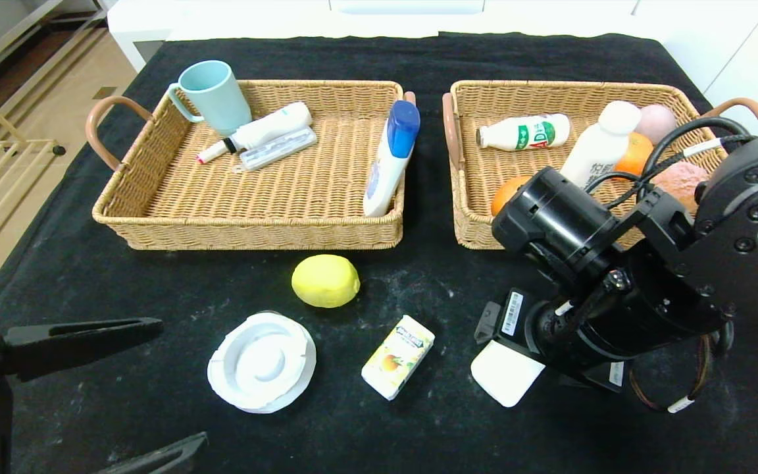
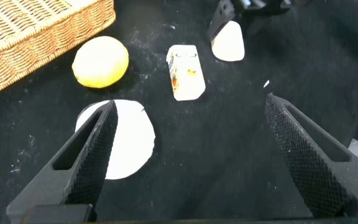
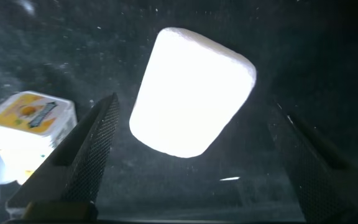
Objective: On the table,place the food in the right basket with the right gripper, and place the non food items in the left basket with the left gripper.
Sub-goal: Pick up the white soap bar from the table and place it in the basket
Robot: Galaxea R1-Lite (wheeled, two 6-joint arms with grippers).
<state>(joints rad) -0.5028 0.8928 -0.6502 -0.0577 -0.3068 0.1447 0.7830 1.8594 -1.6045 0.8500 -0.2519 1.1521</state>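
Note:
On the black table lie a yellow lemon [image 1: 325, 280] [image 2: 100, 61], a white round dish [image 1: 262, 361] [image 2: 132, 140], an orange-printed juice box [image 1: 397, 355] [image 2: 185, 71] [image 3: 30, 124] and a white rounded block [image 1: 507, 375] [image 2: 227, 43] [image 3: 191, 93]. My right gripper [image 1: 507, 349] [image 3: 193, 106] hangs open just above the white block, one finger on each side, touching nothing. My left gripper [image 1: 178, 382] [image 2: 190, 99] is open at the table's front left, beside the white dish and holding nothing.
The left basket [image 1: 247, 230] holds a teal cup [image 1: 214, 95], a blue-capped bottle [image 1: 389, 158] and small white tubes. The right basket [image 1: 468, 217] holds milk bottles [image 1: 524, 131], oranges and other fruit. My right arm hides that basket's front corner.

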